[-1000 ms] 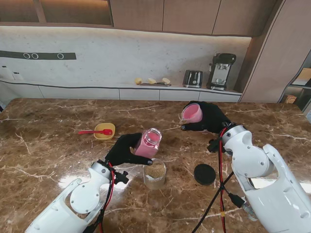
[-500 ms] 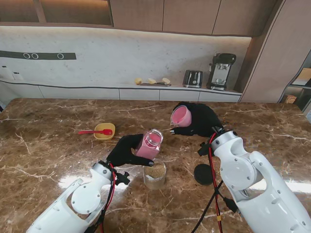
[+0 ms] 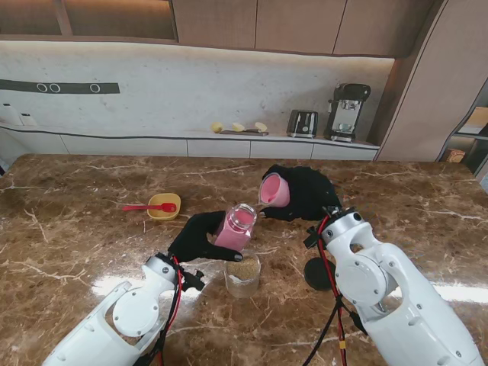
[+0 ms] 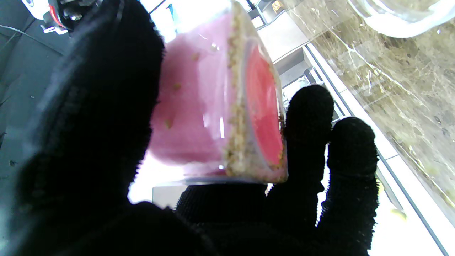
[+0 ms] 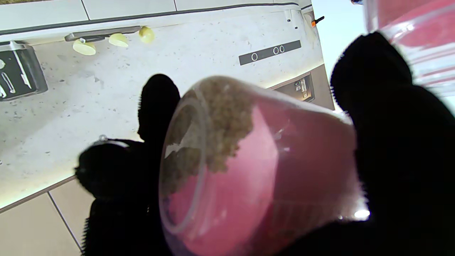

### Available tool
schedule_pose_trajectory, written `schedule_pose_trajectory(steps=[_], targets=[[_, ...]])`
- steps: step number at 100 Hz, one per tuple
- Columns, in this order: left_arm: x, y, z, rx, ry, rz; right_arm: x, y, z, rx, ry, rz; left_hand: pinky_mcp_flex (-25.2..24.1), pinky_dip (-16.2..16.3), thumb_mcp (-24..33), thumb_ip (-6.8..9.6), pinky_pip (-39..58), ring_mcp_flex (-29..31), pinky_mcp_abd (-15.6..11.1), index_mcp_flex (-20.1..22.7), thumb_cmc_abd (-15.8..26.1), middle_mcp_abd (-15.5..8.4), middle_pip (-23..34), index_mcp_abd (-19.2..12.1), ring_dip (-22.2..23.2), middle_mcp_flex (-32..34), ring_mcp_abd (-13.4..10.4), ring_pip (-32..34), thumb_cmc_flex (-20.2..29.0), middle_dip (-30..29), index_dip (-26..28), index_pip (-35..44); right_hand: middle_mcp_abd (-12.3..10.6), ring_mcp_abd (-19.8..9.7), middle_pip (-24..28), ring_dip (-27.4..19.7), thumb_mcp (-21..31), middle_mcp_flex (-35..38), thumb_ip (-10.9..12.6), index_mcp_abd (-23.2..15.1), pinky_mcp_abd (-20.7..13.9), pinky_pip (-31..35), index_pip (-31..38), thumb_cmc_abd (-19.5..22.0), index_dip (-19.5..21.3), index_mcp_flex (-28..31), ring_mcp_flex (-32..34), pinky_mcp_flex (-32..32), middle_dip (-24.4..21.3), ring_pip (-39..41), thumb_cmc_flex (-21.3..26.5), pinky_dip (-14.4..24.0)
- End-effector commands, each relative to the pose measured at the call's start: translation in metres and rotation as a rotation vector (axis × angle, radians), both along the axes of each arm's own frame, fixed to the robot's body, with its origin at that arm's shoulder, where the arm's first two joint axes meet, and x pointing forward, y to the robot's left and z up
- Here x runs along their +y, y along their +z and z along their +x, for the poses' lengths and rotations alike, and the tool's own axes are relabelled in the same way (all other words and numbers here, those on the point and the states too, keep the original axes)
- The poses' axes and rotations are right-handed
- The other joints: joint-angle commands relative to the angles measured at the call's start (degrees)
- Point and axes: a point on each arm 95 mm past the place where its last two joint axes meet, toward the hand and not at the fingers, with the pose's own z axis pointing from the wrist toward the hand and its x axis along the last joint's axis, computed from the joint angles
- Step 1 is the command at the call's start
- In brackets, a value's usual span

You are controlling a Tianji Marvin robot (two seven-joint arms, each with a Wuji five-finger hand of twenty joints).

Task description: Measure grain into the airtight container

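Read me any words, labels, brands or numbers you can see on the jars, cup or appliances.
None readable.
Pink jar, measuring cup: no print visible.
Coffee machine, toaster: any marking too small to read.
Dark wall strip: only circle symbols, no text.

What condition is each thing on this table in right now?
Pink jar: held tilted, lid off, a little grain inside.
Pink cup: tipped toward the jar, grain at its rim.
Glass: upright, partly full of grain.
Black lid: lying flat.
Yellow bowl: upright, red spoon across it.
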Motion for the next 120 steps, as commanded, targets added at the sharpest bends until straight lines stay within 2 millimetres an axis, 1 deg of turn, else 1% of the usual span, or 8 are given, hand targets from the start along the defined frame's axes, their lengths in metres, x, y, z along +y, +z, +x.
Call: schedule_pose_trajectory(steps=[1,31,81,120], targets=[[-0.002,-0.002,-0.002,0.006,-0.003,-0.003,0.001,-0.006,-0.002,0.013,0.000,-0.012,-0.14,1.12,28.55,1.05,2.15,2.12,-1.06,14.26,26.13,-9.45,8.95,-19.02,0.21,7.58,-3.41,1.34,13.47,3.70,5.69,19.83,-0.88,-10.80,1.29,3.71,11.69,1.01,-2.25,-3.89,-10.64,5.06,2.17,11.60,-0.77,1.08,5.66,2.43,0.76,12.04,9.11,1.48],[-0.003,-0.002,-0.002,0.005,-0.002,-0.007,0.005,-0.003,-0.006,-0.045,0.024,-0.050,-0.14,1.12,28.50,1.05,2.13,2.07,-1.16,14.12,26.20,-9.54,8.96,-19.13,0.21,7.56,-3.58,1.28,13.42,3.75,5.74,19.85,-1.11,-11.16,1.53,3.53,11.34,0.92,-2.29,-3.94,-11.13,5.20,2.47,11.85,-0.93,0.79,5.72,2.55,0.68,12.02,8.95,1.58],[-0.002,-0.002,-0.003,0.009,0.006,-0.009,0.009,0.003,-0.014,-0.081,0.067,-0.039,-0.19,1.14,28.44,1.04,2.13,2.04,-1.09,14.16,26.17,-9.35,8.95,-18.94,0.27,7.53,-3.32,1.31,13.52,3.77,5.71,19.80,-1.09,-11.46,1.68,3.29,12.05,1.07,-2.33,-4.31,-11.31,5.22,2.84,11.30,-1.37,0.85,5.99,2.80,0.34,11.91,8.59,1.66],[-0.002,-0.001,-0.002,0.005,-0.001,-0.012,0.012,0.001,-0.017,-0.155,0.081,-0.128,-0.24,1.15,28.47,1.08,2.08,2.09,-1.00,14.32,26.23,-9.41,8.92,-18.96,0.23,7.61,-3.20,1.31,13.51,3.71,5.69,19.79,-0.94,-11.78,1.66,3.17,11.66,0.84,-2.41,-4.10,-11.67,5.17,2.84,11.76,-1.60,0.46,6.15,3.45,0.11,11.77,8.48,1.61]])
